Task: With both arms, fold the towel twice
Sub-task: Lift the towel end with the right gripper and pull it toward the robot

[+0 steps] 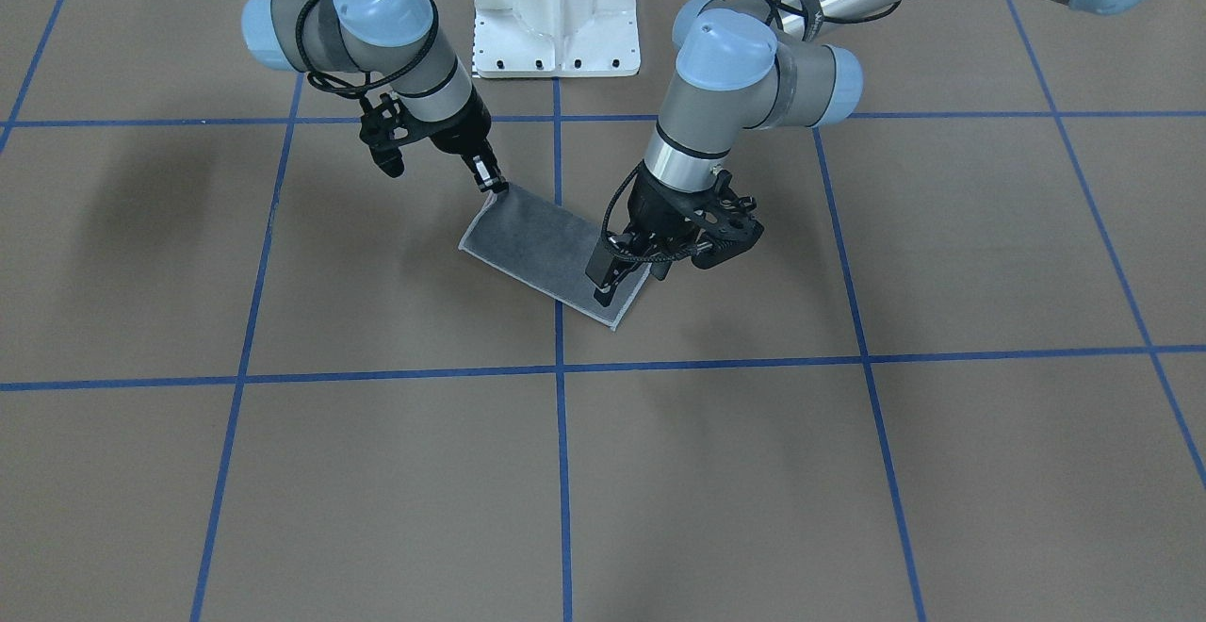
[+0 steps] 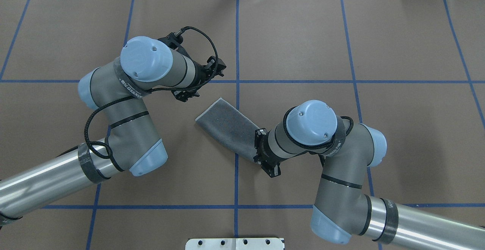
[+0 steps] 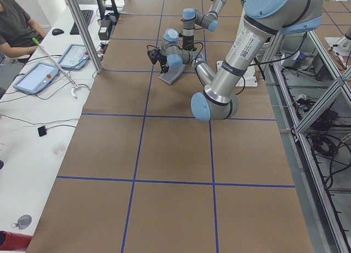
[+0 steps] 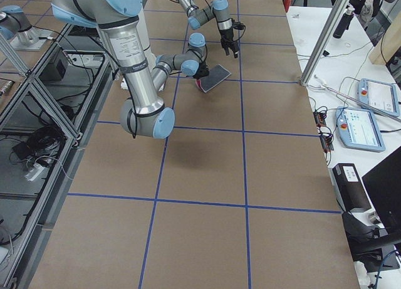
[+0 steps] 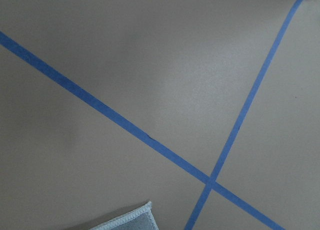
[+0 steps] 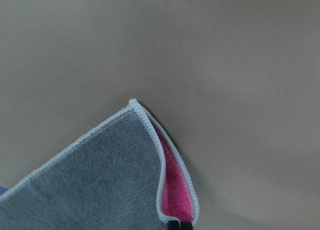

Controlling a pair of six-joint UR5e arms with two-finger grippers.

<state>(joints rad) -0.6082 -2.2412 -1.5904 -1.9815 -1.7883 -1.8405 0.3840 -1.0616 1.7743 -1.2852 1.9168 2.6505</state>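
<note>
Second fold, one corner caught
My right gripper (image 1: 492, 181) pinches the towel (image 1: 542, 236) at its upper corner. My left gripper (image 1: 603, 294), wide open and empty, should catch both layers before lifting.

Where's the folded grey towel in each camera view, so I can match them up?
Front-facing: folded grey terry towel, centre, slanted.
Overhead: centre.
Left side: far, upper middle.
Right side: far, upper middle.
Left wrist: corner at bottom edge.
Right wrist: lower left, pink inside.
Shared landmark: blue tape line running under it.
</note>
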